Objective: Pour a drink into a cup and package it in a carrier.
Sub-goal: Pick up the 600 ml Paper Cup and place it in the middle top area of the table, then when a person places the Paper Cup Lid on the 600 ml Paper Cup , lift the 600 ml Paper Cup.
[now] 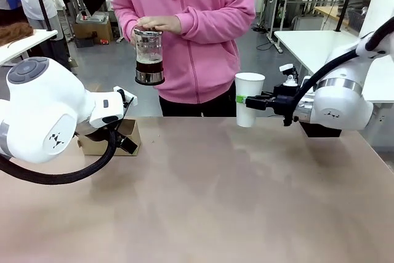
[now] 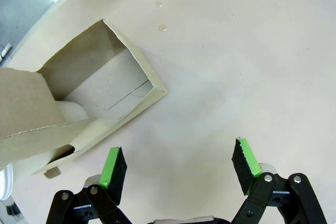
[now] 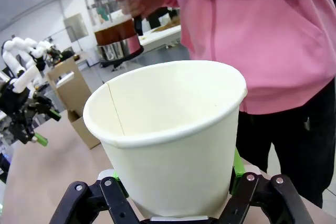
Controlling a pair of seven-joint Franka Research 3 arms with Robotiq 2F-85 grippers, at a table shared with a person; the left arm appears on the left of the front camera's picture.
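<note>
A person in a pink hoodie holds a clear glass jug [image 1: 149, 57] above the table's far edge, with dark brown drink [image 3: 116, 32] in its lower half. My right gripper [image 1: 244, 100] is shut on the tall white paper cup [image 1: 249, 98], holding it upright above the table at the far right; the cup [image 3: 168, 135] looks empty inside. The brown cardboard carrier [image 1: 111, 137] sits at the far left, partly behind my left arm. My left gripper [image 2: 179, 166] hangs open just beside the carrier [image 2: 94, 98], over bare table.
The tan table [image 1: 215, 195] stretches out in front of both arms. A few small drops [image 2: 162, 27] lie on it just to the right of the carrier. White tables [image 1: 314, 44] stand behind at the right.
</note>
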